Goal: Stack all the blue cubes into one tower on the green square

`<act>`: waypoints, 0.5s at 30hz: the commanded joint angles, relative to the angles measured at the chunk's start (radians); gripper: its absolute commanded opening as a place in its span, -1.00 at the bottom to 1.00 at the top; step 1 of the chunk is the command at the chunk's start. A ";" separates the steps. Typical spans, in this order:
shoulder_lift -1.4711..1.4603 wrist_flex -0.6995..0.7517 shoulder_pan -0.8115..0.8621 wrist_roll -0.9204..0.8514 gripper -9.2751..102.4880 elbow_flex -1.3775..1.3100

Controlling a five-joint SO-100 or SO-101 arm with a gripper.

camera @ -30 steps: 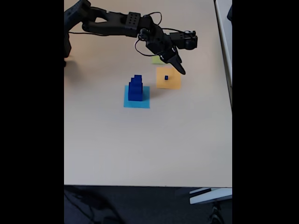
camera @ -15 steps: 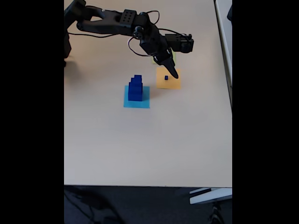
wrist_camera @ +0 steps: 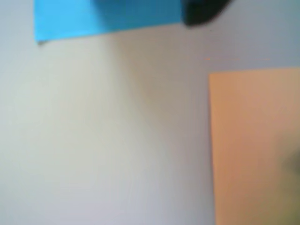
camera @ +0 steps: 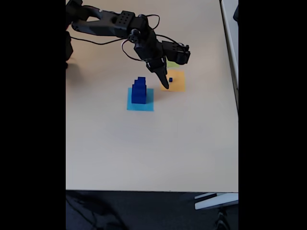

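From the fixed view I see a matte beige table (camera: 144,148), smooth and bare across its whole near half, with wide open room toward the front edge. On the left the black arm (camera: 108,24) reaches in from the far corner, hard-edged plastic with thin cables looping over it. Toward the middle lies the flat light blue square (camera: 140,103), crisp-cornered paper, and on it stands the tower (camera: 139,90), a stepped dark blue column of solid blocks, widest at the base. Just right of the tower the gripper (camera: 165,85) points down, its dark tapered tip over the left edge of the orange square (camera: 176,82); I cannot tell whether its fingers are apart or together. A single tiny blue cube (camera: 170,79) sits on that orange paper, just beside the tip. Behind the wrist a sliver of the green square (camera: 172,63) shows, with no cube visible on it. The right table edge lies well apart from the squares.

In the wrist view, blurred, the light blue square (wrist_camera: 93,18) sits top left, bare table in the middle, orange square (wrist_camera: 255,140) at right.
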 commanded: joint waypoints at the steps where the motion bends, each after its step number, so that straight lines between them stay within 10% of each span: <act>1: 0.124 0.041 0.020 -0.015 -0.28 -0.009; 15: 0.179 0.216 0.014 -0.031 -0.31 -0.014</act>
